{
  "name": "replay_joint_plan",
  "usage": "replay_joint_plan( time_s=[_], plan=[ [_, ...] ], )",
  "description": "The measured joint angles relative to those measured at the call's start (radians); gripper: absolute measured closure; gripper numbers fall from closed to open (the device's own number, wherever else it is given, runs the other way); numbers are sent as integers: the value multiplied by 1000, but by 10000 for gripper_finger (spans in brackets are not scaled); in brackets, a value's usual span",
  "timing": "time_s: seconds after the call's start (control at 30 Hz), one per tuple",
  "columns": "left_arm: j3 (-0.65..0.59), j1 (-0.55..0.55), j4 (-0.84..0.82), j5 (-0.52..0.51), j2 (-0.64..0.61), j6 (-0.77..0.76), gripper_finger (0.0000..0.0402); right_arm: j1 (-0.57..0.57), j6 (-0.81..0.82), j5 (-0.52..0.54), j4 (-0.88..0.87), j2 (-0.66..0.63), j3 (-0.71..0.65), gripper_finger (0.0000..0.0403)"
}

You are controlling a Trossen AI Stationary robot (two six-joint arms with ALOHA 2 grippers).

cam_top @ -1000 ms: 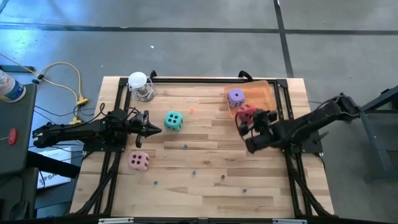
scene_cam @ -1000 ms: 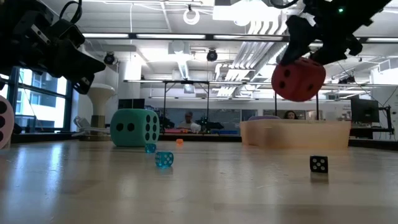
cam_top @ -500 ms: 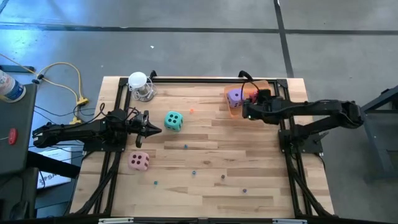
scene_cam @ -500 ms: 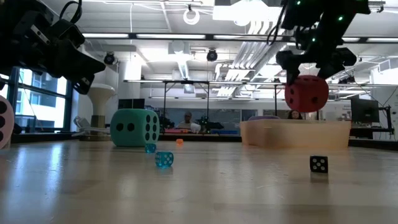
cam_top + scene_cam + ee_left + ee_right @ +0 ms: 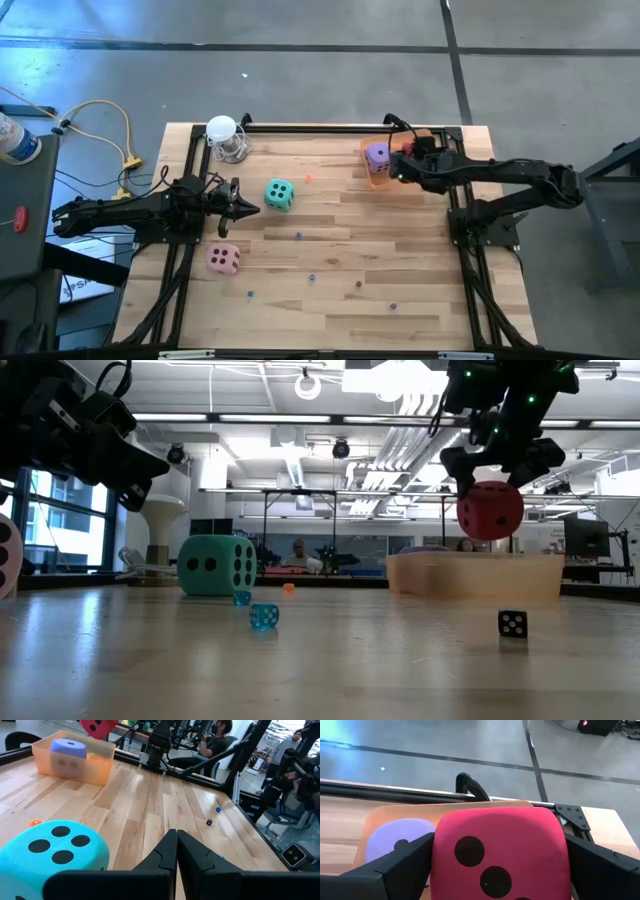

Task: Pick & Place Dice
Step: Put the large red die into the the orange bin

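Observation:
The red die [image 5: 497, 855] hangs over the orange bin [image 5: 432, 136] at the table's far right, with my right gripper [image 5: 402, 163] open around it. The purple die [image 5: 378, 156] lies inside that bin. The teal die [image 5: 279, 194] rests on the wooden table just ahead of my left gripper [image 5: 250, 208], which is shut and touches nothing. The pink die [image 5: 223, 259] sits on the table nearer the front edge, left of centre. My right gripper is letting go of the red die at two opposite side faces [image 5: 440, 865], one finger on each side. The fingers come slanting down from the table's right side. The die hangs clear above the bin's rim [image 5: 475, 560], with a pipped face toward the wrist camera.
Tiny beads and small dice lie scattered on the table, among them a black one [image 5: 512, 623] and a blue one [image 5: 263, 616]. A white round-topped object [image 5: 225, 135] stands at the far left corner. A black frame [image 5: 300, 128] runs along the table's edges.
My right gripper has swung toward the table's far edge with the red die and turned about, coming from beside the bin to above it. The die has stayed lifted clear throughout. Most of the move fell in the first half second.

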Motion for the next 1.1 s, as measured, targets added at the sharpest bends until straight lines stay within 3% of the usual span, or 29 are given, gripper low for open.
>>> replay_joint_plan(
  time_s=[0.5, 1.1],
  plan=[
    [0, 0, -7, 0, 0, 0, 399, -89, -51, -135, 19, 108, 0, 4],
    [0, 0, -7, -1, 0, 25, 399, -101, -81, -130, 33, 152, 0, 4]
  ],
)
